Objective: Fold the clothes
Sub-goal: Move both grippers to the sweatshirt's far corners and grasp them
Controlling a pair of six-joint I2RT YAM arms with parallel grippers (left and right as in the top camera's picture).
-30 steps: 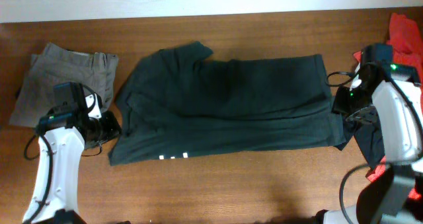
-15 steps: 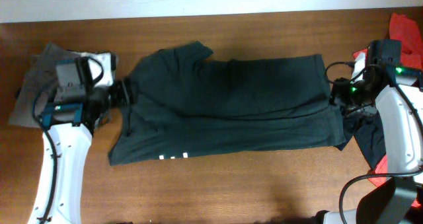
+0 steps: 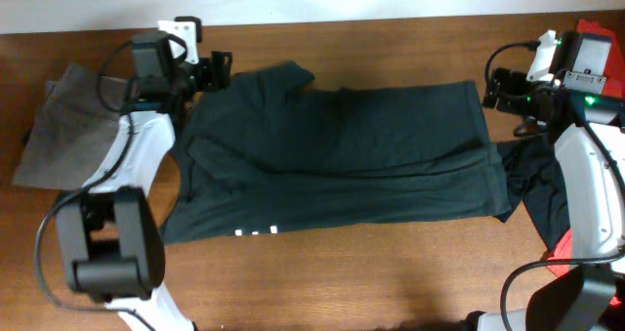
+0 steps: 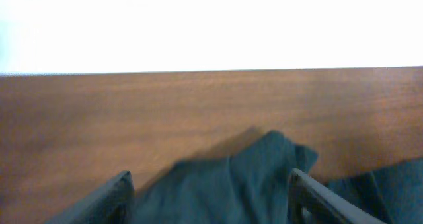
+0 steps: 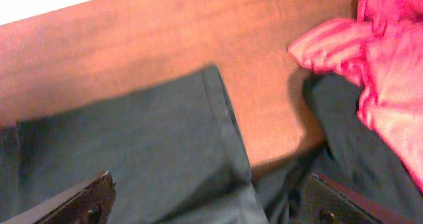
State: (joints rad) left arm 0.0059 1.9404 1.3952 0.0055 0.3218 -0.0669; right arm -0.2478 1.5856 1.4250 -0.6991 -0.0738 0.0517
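Four garments lie on the wooden table [image 3: 391, 292]: one large black top [image 3: 342, 155], one grey garment [image 3: 63, 131], one plain black garment [image 3: 539, 189] and one red garment [image 3: 598, 40].

1. Black top. It lies flat at the centre of the table, with its long side running left to right. It is doubled over itself, so one fold line runs along its length. One row of white lettering [image 3: 256, 231] shows at the near edge towards the left (cut off by the fold and not readable).

2. Grey garment. It lies at the left end of the table. One link of the left arm crosses between it and the black top.

3. Plain black garment. It lies at the right end, touching the right edge of the black top and partly under the right arm.

4. Red garment. It lies at the far right corner. In the right wrist view it lies just beside the plain black garment. A second red patch shows near the right arm's base; whether it is the same piece cannot be told.

Two grippers are in view, each with two fingers.

- Left gripper [image 3: 217, 67]: over the far left corner of the black top, fingers spread wide, grasping nothing.
- Right gripper [image 3: 491, 87]: at the far right corner of the black top, fingers spread wide, grasping nothing. The hem corner lies below the gap.
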